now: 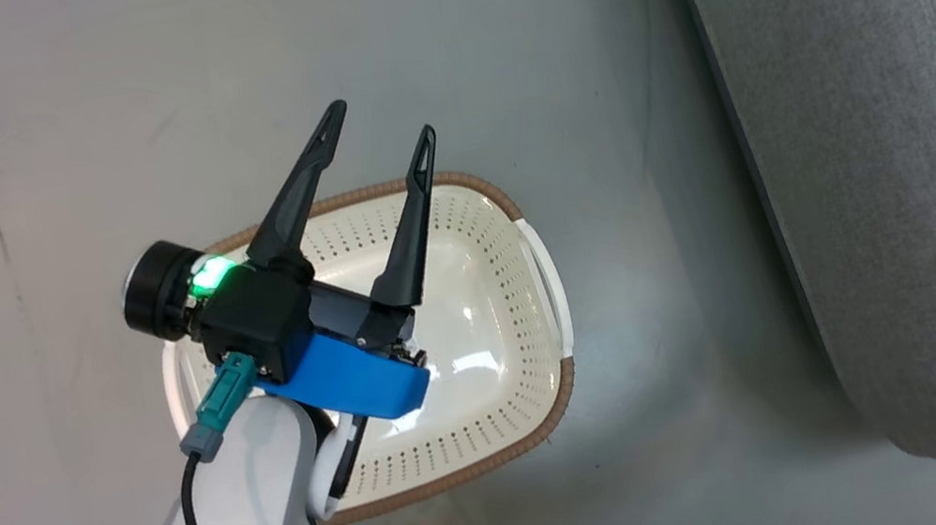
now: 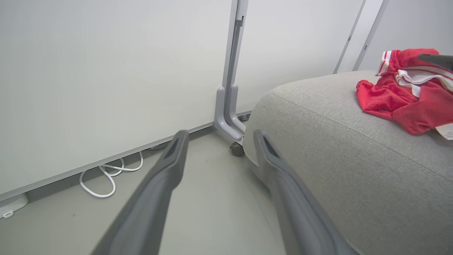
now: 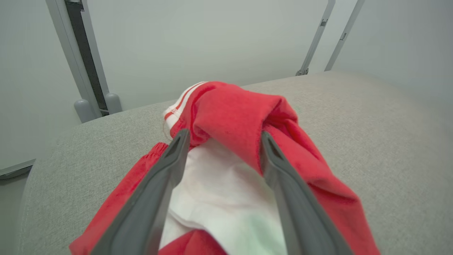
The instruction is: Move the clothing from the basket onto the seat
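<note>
The cream basket [image 1: 505,199] with its brown rim stands on the floor and nothing lies inside it. Over its far-left part hangs my left gripper [image 1: 382,120], open with nothing between its fingers; the left wrist view has it [image 2: 221,134] pointing at the floor beside the seat [image 2: 336,141]. The grey seat [image 1: 903,133] rises to the right of the basket. The red and white clothing [image 3: 233,109] lies bunched on the seat [image 3: 371,124]. My right gripper [image 3: 223,134] is open, its fingers astride the bunch. The clothing [image 2: 400,102] also lies at the left wrist view's far right.
A white partition wall with a grey post [image 2: 230,106] on a castor stands just past the seat's end. A white cable [image 2: 106,177] loops along the wall's foot. Bare grey floor [image 1: 656,478] surrounds the basket.
</note>
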Controlling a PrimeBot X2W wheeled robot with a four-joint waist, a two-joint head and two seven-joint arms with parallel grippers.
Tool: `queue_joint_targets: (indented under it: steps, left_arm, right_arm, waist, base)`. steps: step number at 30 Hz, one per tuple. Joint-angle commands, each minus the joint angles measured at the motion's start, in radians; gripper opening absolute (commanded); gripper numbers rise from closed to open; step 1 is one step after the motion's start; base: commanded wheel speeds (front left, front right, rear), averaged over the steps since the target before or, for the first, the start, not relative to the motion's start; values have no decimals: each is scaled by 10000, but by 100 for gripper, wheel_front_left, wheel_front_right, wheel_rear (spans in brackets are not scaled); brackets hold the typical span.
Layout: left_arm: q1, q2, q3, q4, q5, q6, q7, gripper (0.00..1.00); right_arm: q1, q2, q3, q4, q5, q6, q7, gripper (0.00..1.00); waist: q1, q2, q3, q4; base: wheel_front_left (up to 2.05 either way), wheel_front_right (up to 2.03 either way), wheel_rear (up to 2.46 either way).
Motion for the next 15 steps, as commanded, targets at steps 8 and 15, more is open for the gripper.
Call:
queue_joint_targets:
  steps: [8, 15]
  left_arm:
    - [859, -272, 126, 394, -322, -11, -28, 100]
    - [1771, -430, 153, 834, -728, -11, -28, 100]
  right_arm:
    - [1088, 19, 928, -190, 206, 1, -228, 100]
    - [2387, 490, 1631, -912, 127, 1, -386, 100]
  waist:
    - [0, 0, -1696, 111]
    - [0, 0, -3230, 342]
  base:
    - [0, 0, 0]
    - [0, 0, 0]
